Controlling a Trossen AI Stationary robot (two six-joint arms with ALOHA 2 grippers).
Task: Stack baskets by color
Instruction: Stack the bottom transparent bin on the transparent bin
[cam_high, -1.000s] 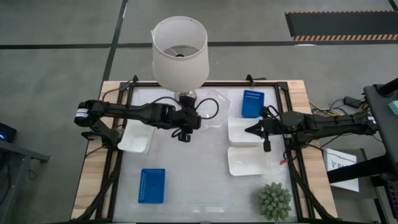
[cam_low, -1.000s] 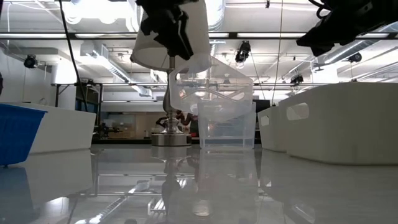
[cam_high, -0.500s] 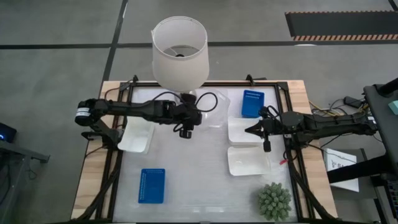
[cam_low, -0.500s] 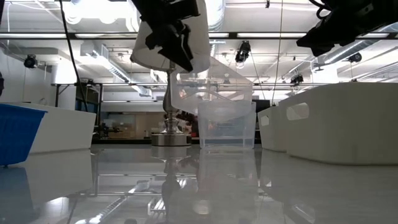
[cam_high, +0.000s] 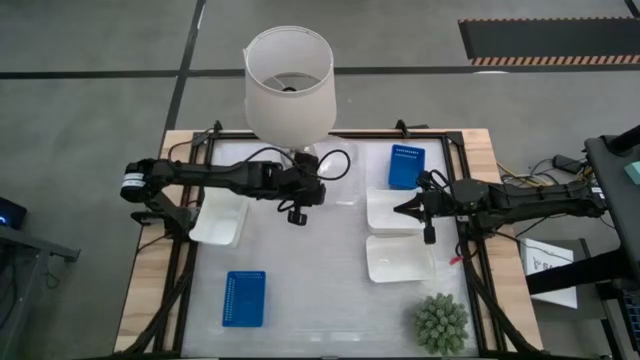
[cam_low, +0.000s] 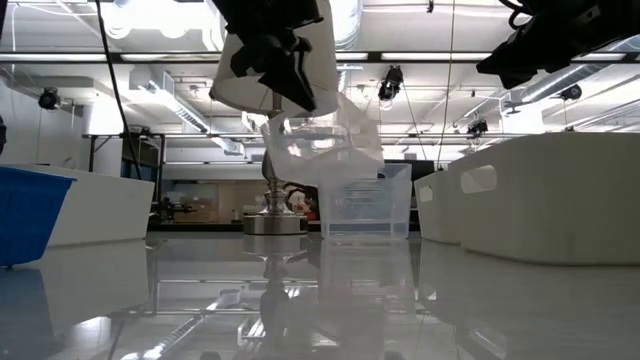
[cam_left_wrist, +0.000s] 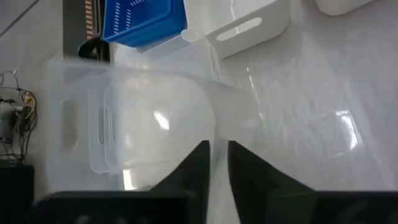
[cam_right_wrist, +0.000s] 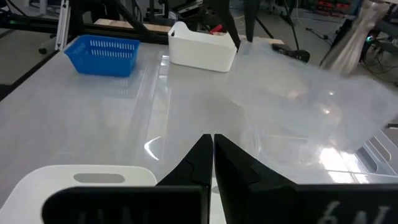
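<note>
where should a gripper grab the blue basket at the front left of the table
Take the bright blue rectangular plastic basket by one long side wall, coming straight down from above. It sits upright and open-topped, alone on the table, so the thin rim fits between the jaws with free space all round.

Baskets, high view: blue basket (cam_high: 406, 165) at far edge, right of centre; 2nd blue basket (cam_high: 244, 298) near front-left. White basket (cam_high: 220, 216) at left; two white baskets (cam_high: 392, 210) (cam_high: 397, 258) one behind the other at right. Clear basket (cam_low: 322, 152) tilted, raised above another clear basket (cam_low: 366, 203), far centre.
</note>
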